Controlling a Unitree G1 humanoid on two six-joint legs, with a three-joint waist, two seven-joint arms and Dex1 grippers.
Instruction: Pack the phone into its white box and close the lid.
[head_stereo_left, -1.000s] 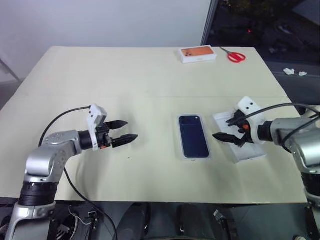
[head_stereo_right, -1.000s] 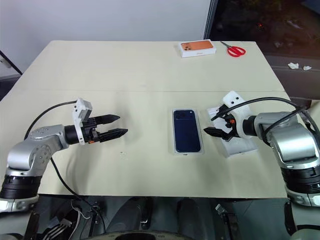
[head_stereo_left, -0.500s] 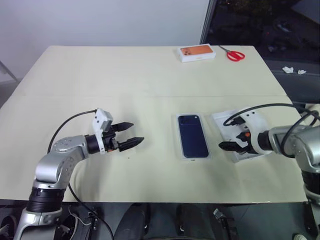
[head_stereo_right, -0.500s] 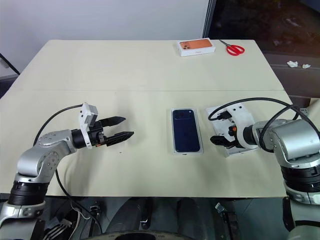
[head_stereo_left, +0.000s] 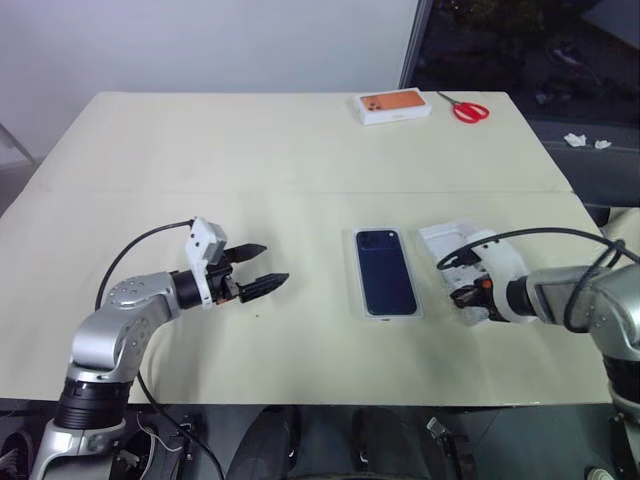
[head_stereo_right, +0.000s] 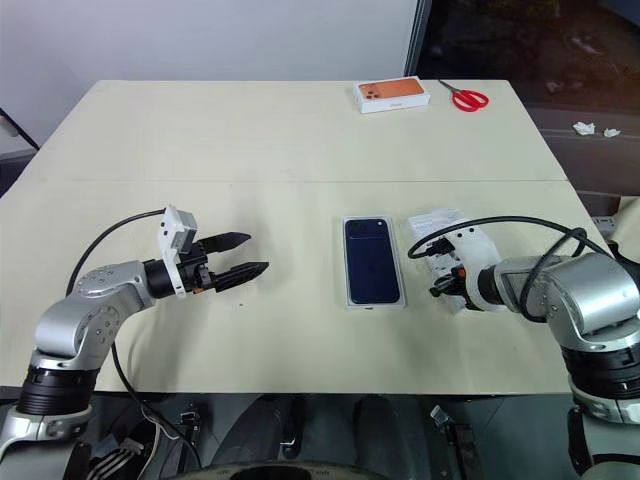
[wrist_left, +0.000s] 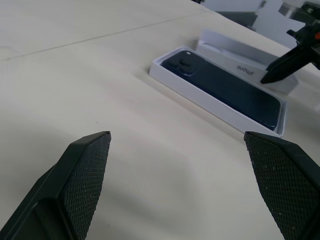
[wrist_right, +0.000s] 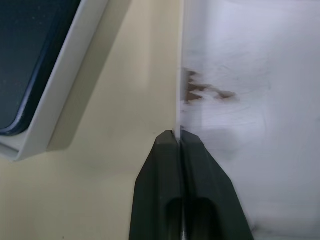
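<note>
The dark blue phone lies flat inside the white box at the table's middle. Just right of it lies the lid, open side up. My right gripper points steeply down at the lid's near left corner. In the right wrist view its fingers are shut on the lid's thin white wall, with the box rim beside it. My left gripper hovers open over bare table left of the box, with nothing between its fingertips.
A white box with an orange phone picture and red scissors lie at the table's far edge. Black cables loop off both wrists. Bare table stretches between my left gripper and the box.
My right gripper has sunk and tipped downward onto the lid's near left wall, and its fingers went from open to shut on it. The left gripper has shifted slightly right toward the box, still open.
</note>
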